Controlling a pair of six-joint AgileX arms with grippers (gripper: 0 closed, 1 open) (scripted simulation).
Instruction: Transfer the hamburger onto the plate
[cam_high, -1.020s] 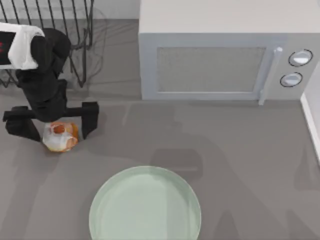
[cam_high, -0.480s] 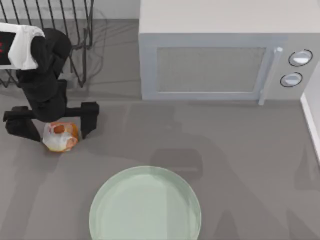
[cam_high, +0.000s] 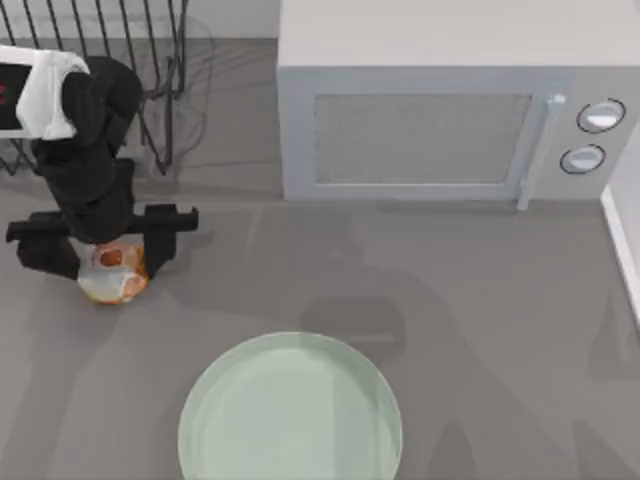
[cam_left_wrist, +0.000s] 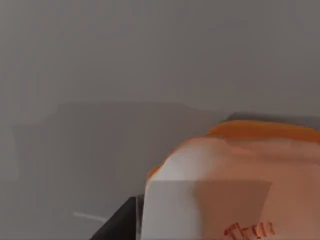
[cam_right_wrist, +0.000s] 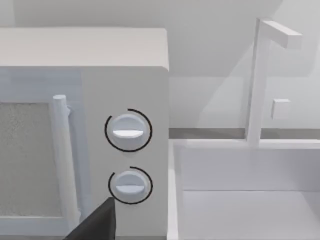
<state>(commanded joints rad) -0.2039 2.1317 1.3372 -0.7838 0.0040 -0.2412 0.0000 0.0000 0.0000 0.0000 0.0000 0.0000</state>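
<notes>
My left gripper (cam_high: 103, 255) is clamped onto the hamburger (cam_high: 112, 274), sitting at about 10 o'clock from the plate (cam_high: 290, 410), well apart.

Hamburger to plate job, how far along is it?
Done: the left gripper is down over the hamburger, fingers either side of it. In hand: closing on it; whether they grip is unclear. Left: lifting it and carrying it to the plate, which has nothing on it.
</notes>
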